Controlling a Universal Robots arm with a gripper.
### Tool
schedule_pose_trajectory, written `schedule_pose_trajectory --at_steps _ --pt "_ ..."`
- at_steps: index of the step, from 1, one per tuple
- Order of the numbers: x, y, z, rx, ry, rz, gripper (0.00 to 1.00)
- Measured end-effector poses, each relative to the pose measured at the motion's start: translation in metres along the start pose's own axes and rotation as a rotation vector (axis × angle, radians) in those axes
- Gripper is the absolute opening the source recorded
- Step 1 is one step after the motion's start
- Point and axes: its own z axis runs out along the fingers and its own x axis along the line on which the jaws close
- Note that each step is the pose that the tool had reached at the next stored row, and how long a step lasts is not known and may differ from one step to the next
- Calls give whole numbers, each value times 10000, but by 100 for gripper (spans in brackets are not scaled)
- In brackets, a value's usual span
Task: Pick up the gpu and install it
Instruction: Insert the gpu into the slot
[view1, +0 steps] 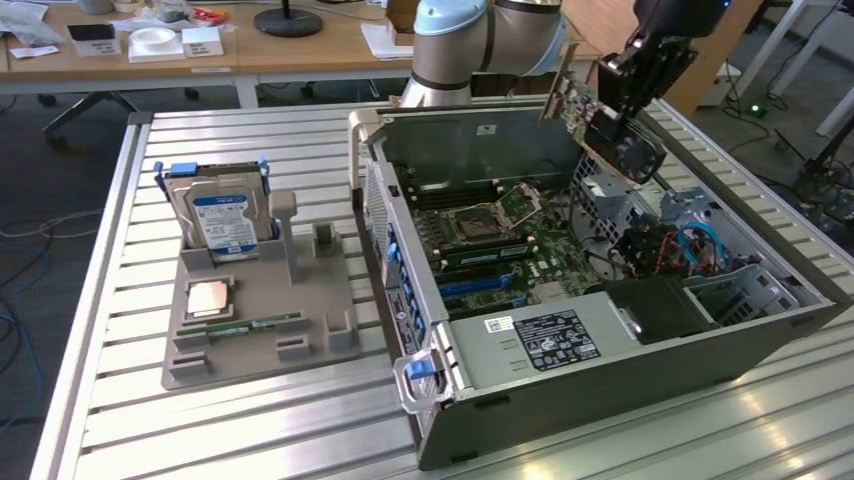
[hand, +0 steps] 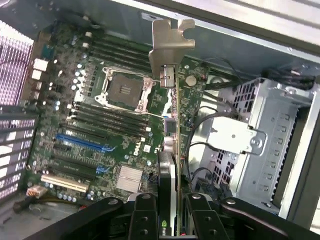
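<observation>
Above the far end of the open grey sheet-metal computer case (view1: 467, 150), toward the exterior view's right, the thin flat green circuit-board gpu (view1: 627, 150) hangs in the air, tilted, with nothing under it but the case interior. The black end effector (view1: 617, 100) is clamped on it. In the wrist view its matte fingers (hand: 145, 215) press against both faces of the card (hand: 172, 145), which is seen edge-on with its stamped silver metal end bracket (hand: 170, 45) at the far tip.

Judging from this, the pick-up is done and the card has been carried over the case. The installation itself is not done, since the card's connector edge sits well clear of the green motherboard (hand: 100, 125) and is seated in no slot. The long blue plastic expansion slot (hand: 82, 142) stands bare, beside a small finned silver heatsink (hand: 129, 178) and a square metal-framed processor socket (hand: 125, 90).

On the ribbed aluminium surface (view1: 267, 430), at the exterior view's left, lies a moulded grey plastic tray (view1: 320, 345). It holds an upright silver hard drive with a blue-white label (view1: 220, 220) and a narrow green memory stick (view1: 254, 325) lying flat.
</observation>
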Motion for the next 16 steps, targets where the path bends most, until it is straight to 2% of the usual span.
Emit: schedule_pose_trajectory --at_steps 1,2,16 --pt "0 0 0 -6 31 -680 27" --pt "0 0 0 -11 46 -1038 27" --pt "0 0 1 -36 157 -3579 27"
